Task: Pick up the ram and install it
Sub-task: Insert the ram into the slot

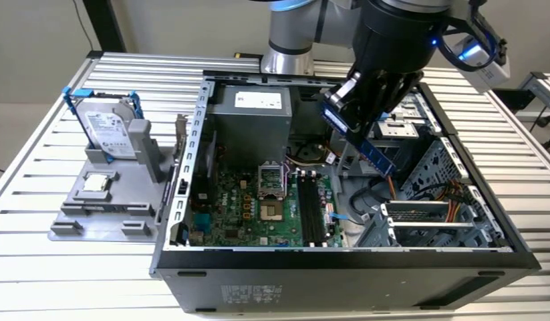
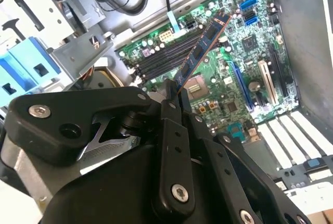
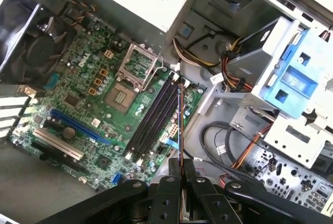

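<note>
- Standing at the exterior view's left on the slatted silver metal bench [image 1: 29,267], a grey plastic fixture [image 1: 105,208] carries an upright silver hard drive with blue frame [image 1: 103,124] and, below it, a small square silver processor chip [image 1: 96,182].
- At the centre, an open black computer case [image 1: 346,274] exposes a green motherboard [image 1: 248,207] with long black memory slots [image 1: 311,207].
- At the upper right, the black gripper [image 1: 357,107] is clamped on the ram [image 1: 377,150], a long, thin, flat dark-blue circuit-board stick, tilted, with its lower end down inside the case, above the slots and apart from them.
- In both wrist views the gripper [image 2: 174,92] [image 3: 180,164] pinches the ram [image 2: 203,52] [image 3: 180,125] around its middle.
</note>
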Controlling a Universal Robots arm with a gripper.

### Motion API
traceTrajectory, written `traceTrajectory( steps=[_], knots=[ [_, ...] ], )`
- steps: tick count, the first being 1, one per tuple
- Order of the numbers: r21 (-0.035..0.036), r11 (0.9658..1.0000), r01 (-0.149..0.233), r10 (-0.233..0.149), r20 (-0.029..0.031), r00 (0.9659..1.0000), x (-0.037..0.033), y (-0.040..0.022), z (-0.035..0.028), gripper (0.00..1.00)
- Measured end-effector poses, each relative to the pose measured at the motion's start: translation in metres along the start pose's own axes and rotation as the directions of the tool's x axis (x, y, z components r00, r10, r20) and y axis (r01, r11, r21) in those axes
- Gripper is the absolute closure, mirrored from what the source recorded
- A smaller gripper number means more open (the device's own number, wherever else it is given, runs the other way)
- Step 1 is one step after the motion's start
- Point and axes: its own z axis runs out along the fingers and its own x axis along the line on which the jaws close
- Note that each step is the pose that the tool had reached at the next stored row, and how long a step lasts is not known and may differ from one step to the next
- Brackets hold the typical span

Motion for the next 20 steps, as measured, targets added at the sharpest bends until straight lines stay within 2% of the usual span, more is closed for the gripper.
traceTrajectory(
  steps=[10, 20],
  knots=[
    [0.0031, 0.9981, -0.061, 0.061, 0.0015, 0.9981, 0.0003, -0.0006, 0.0, 1.0],
    [0.0064, 0.9918, -0.128, 0.128, 0.0032, 0.9918, 0.0006, -0.001, -0.0001, 1.0]
  ],
)
